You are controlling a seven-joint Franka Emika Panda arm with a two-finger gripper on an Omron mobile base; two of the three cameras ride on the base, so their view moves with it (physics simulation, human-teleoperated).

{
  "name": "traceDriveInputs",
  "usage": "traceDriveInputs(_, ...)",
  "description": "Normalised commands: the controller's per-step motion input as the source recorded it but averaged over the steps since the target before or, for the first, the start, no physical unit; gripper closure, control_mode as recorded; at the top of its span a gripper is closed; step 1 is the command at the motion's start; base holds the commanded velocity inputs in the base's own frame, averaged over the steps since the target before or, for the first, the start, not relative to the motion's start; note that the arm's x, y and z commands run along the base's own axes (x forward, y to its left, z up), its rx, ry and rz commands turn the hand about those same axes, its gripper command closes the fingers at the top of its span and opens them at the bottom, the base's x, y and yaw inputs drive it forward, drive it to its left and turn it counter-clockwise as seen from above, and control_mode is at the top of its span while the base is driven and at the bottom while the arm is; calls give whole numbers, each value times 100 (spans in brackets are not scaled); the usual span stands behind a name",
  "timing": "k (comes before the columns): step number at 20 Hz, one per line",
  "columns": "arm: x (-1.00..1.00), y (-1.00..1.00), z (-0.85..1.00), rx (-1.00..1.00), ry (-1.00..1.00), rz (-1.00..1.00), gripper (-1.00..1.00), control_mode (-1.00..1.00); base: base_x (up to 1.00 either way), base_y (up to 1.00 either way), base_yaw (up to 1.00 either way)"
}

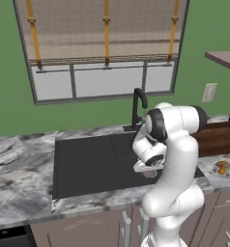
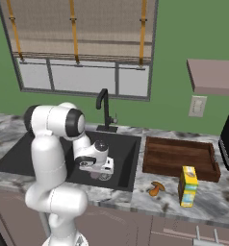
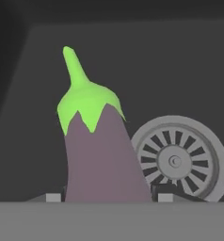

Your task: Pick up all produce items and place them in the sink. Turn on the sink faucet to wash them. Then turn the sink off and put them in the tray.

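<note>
End effector (image 3: 107,195): holding purple eggplant (image 3: 102,150) | low in sink (image 1: 83,164) | beside drain (image 3: 180,160)

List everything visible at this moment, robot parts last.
eggplant: one, dull purple with green stem, between the fingertips over the sink floor
orange produce piece: one, on the counter before the tray
sink: one, black, set in the counter
drain: one, steel, beside the eggplant
faucet: one, black, behind the sink
tray: one, dark brown, right of the sink
carton: one, yellow, near the tray
gripper: one, down in the sink, closed on the eggplant
</note>
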Motion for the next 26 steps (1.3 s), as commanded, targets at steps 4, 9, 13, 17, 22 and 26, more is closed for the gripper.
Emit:
traceDriveInputs(4,12,4,-11,0,0,0,-100,-100,0,0,0)
traceDriveInputs(9,4,4,-2,0,2,0,-100,-100,0,0,0)
traceDriveInputs(13,0,0,2,0,0,0,-100,-100,0,0,0)
traceDriveInputs(17,-1,0,25,0,-2,0,-100,-100,0,0,0)
traceDriveInputs(22,-6,-2,47,0,-6,0,-100,-100,0,0,0)
traceDriveInputs(26,-9,-6,60,0,-4,0,-100,-100,0,0,0)
